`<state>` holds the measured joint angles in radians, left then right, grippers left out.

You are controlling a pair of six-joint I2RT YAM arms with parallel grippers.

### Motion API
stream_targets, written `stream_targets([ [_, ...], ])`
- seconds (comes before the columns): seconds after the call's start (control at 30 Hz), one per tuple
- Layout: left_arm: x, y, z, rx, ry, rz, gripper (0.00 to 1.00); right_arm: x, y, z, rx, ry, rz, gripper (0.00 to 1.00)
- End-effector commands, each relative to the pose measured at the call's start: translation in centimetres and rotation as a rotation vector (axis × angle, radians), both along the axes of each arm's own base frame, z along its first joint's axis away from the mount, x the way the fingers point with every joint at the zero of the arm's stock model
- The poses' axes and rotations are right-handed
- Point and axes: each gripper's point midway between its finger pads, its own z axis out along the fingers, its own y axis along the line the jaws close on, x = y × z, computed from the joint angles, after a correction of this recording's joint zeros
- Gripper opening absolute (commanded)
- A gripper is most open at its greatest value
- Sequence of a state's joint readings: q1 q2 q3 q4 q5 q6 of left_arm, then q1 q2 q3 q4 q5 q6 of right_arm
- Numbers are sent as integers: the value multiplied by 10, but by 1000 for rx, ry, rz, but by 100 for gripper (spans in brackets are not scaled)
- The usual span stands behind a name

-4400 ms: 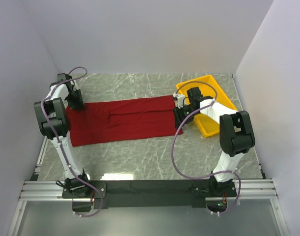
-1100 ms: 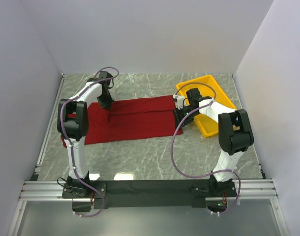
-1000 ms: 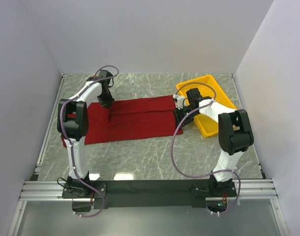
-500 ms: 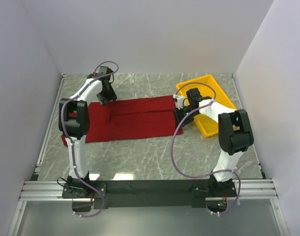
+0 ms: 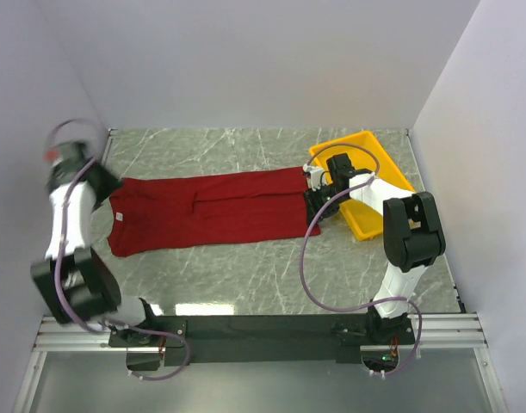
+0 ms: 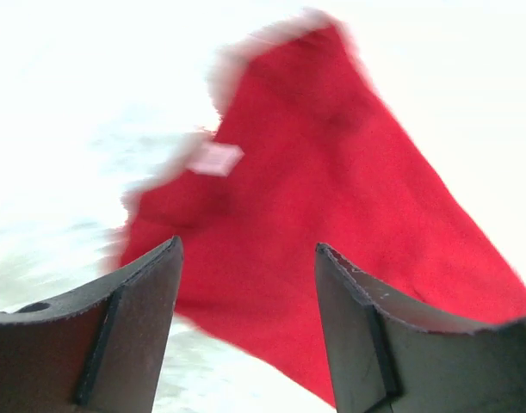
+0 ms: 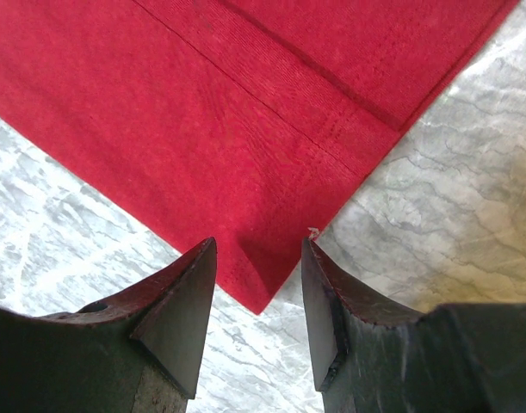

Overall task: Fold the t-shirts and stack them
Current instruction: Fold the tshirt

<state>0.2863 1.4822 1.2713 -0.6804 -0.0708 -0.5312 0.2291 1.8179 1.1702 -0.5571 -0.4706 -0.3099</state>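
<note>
The left gripper stands with jaws apart and empty above the collar end of the dark red t-shirt, where a small neck label shows; this view is blurred. The right gripper, jaws apart, straddles the shirt's near hem corner, with the cloth flat beneath. The t-shirt lies as a long strip across the marble tabletop, its right end just beside the yellow tray.

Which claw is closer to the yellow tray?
Right. The right claw hangs over the t-shirt corner right beside the yellow tray; the left claw is far off, at the t-shirt's neck end.
</note>
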Motion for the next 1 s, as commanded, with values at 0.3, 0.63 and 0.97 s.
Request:
stream_targets([
  [0.3, -87, 39, -83, -214, 110, 75, 62, -7, 10, 8, 73, -31, 11, 51],
  [0.63, -81, 29, -112, -304, 193, -62, 54, -5, 6, 1, 49, -18, 1, 51],
  [0.97, -101, 26, -129, -309, 305, -61, 30, -2, 5, 3, 50, -10, -10, 51],
])
